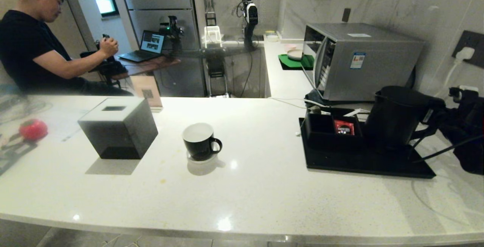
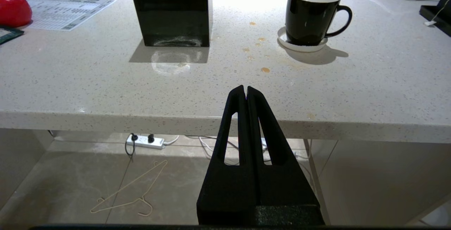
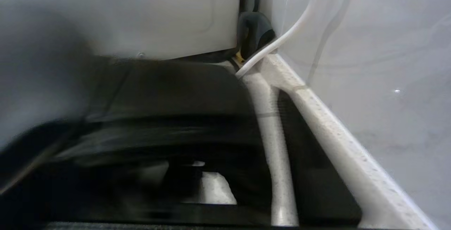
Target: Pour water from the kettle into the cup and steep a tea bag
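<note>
White speckled stone counter [image 1: 264, 194] lay closest. On its right side stood the round matte black kettle [image 1: 395, 114], on a flat black tray [image 1: 340, 162]. The kettle's handle faced the right arm, and its short spout pointed left. The right gripper [image 1: 433, 120] was right at that handle, but whether it had squeezed shut on it could not be told. The shiny black cup [image 1: 200, 141] with a white inside sat well apart to the left, so the kettle would likely have to travel that way. The left gripper [image 2: 245, 91] was pressed closed with nothing in it, low in front of the counter edge.
</note>
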